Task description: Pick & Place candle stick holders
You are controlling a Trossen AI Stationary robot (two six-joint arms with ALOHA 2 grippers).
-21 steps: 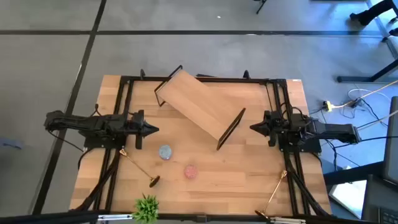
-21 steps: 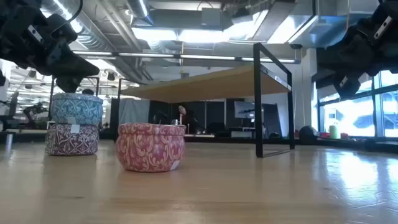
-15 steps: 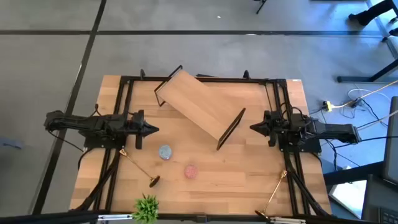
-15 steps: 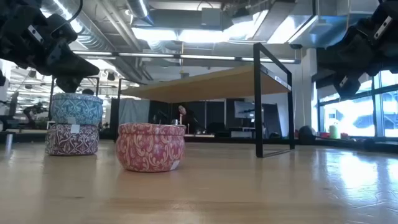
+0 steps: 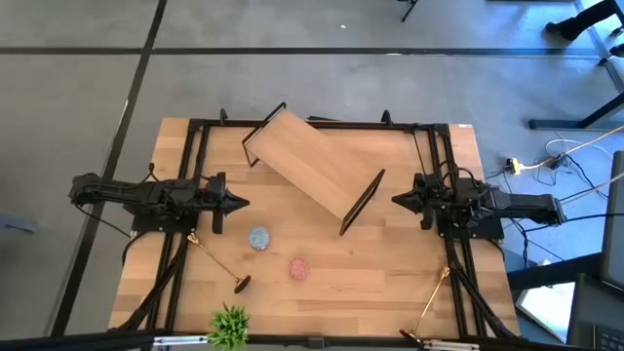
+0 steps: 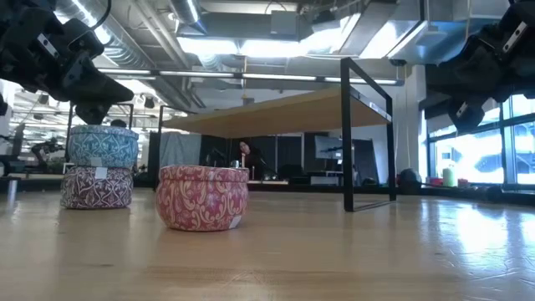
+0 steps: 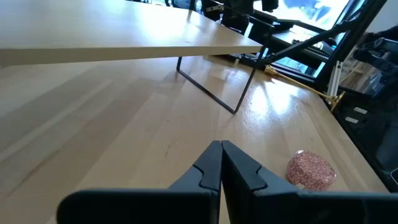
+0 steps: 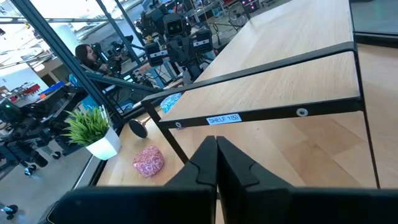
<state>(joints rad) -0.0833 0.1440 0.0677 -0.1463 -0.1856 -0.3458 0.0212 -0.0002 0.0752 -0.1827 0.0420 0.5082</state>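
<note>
Candle stick holders, two in view, both lie flat at the near edge of the pale wooden table (image 5: 390, 292). One thin brass stick with a dark round base (image 5: 214, 258) is beside the left arm's frame. A second thin brass stick (image 5: 429, 305) is at the right corner, close to the table's edge. A third cannot be found in these views.

One light wooden shelf on black wire legs (image 5: 312, 161) stands askew at the table's middle. Either side of it, the left gripper (image 5: 242, 204) and the right gripper (image 5: 395, 199) hover, each with fingers pressed together and holding nothing.

One small green potted plant (image 5: 230, 327) sits at the front edge. There are three round patterned tins: a blue tin (image 5: 258, 238), which the low view shows stacked on a purple tin (image 6: 96, 187), and a pink tin (image 5: 298, 268) standing apart.

The likely trouble: a slim metal rod lying flat gives little to pinch and may roll or slip. A nudge could send the right-hand stick off the table. A low sweep for the left stick could topple the nearby stacked tins.
</note>
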